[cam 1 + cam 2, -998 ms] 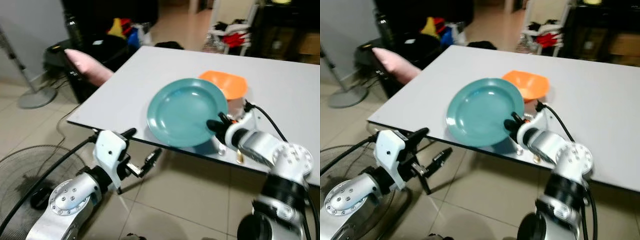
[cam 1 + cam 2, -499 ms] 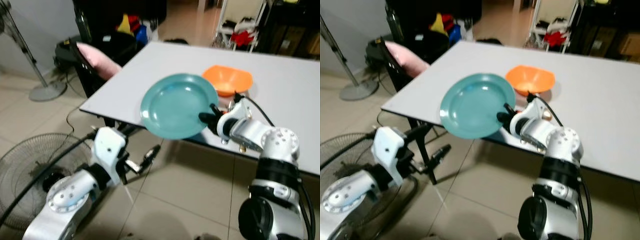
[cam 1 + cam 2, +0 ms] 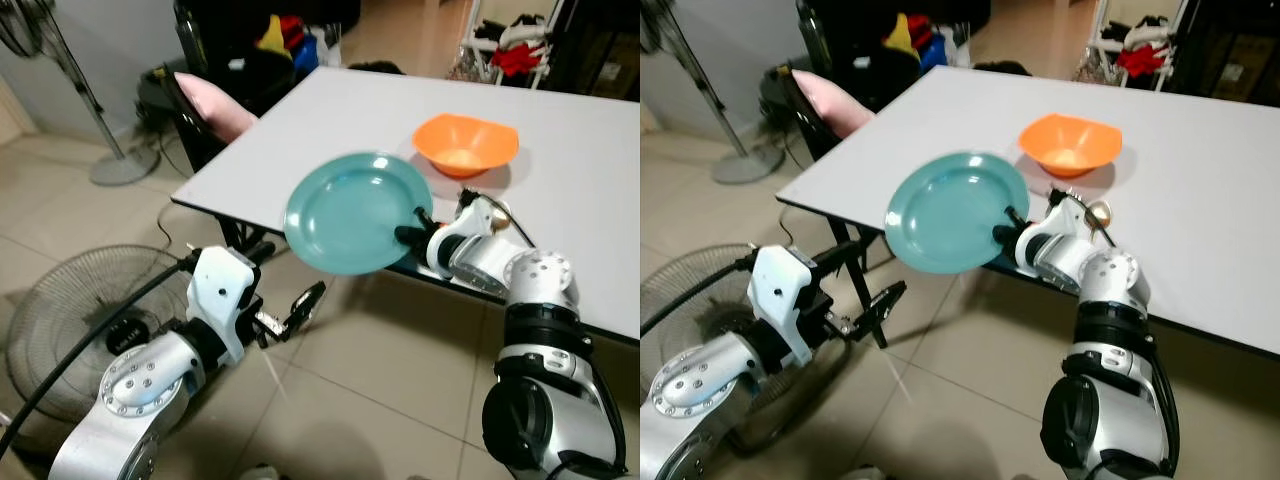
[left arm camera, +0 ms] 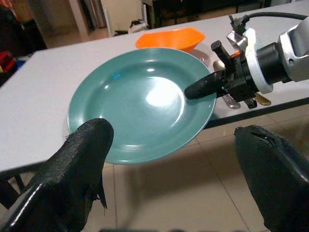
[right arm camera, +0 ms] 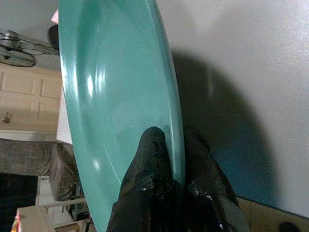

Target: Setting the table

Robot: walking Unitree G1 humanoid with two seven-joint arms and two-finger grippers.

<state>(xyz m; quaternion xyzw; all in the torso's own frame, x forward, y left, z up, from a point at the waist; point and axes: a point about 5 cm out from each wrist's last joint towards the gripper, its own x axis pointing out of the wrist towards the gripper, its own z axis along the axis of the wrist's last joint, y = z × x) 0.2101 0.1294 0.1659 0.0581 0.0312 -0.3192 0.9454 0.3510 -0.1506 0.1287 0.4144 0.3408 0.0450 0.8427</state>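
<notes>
A teal plate (image 3: 350, 212) hangs tilted over the near edge of the white table (image 3: 330, 120). My right gripper (image 3: 412, 228) is shut on the plate's right rim; one finger presses the plate's face (image 5: 153, 159) and the other its underside. Behind it on the table sits an orange bowl (image 3: 465, 143). A spoon (image 3: 1098, 212) lies beside my right wrist, partly hidden. My left gripper (image 3: 290, 300) is open, in front of the table and higher than my right gripper; its two black fingers (image 4: 82, 159) frame the plate (image 4: 140, 104) in the left wrist view.
A chair with a pink cushion (image 3: 212, 104) stands at the table's left side. A floor fan (image 3: 70, 330) lies on the tiles at my left, and a standing fan's base (image 3: 120, 168) is farther back. Clutter and a rack stand behind the table.
The camera has pulled back and shifted, so the table looks farther. The plate stays in my right gripper, held over the table's edge. My left arm holds its pose.
</notes>
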